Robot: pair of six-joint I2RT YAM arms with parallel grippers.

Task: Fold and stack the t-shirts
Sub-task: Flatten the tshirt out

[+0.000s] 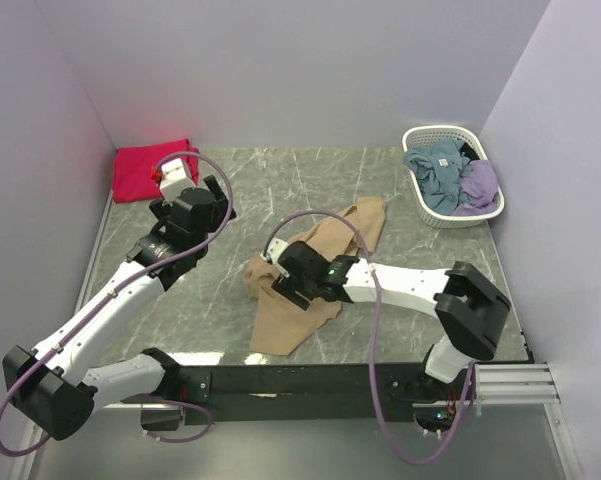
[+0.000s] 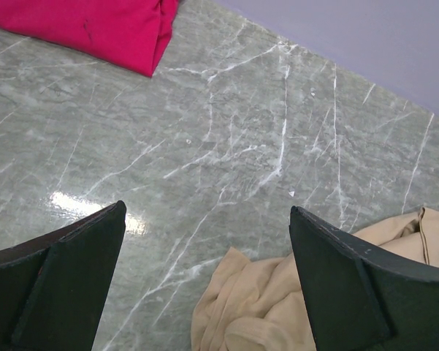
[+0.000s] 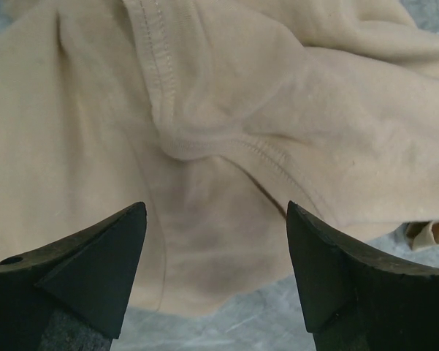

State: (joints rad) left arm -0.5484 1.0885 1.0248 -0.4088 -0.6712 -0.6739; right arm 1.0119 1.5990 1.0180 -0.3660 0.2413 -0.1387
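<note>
Hovering w/ jaws wide & empty, the right gripper [image 3: 215, 210] is sitting right over the crumpled tan cotton t-shirt [image 1: 285, 325], lying mid grey marbled worktop [image 1: 310, 180] w/ long axis near-left to far-right, while the left gripper [image 2: 208, 212], also wide, is hanging farther off, nr the folded red-pink t-shirt [image 1: 145, 168].

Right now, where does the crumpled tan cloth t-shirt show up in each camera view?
Top external: crumpled tan cloth t-shirt mid-table, partly under the right arm.
Left wrist: t-shirt at bottom right.
Right wrist: t-shirt fills most of the frame.
Shared landmark: the grey marble tabletop.
</note>
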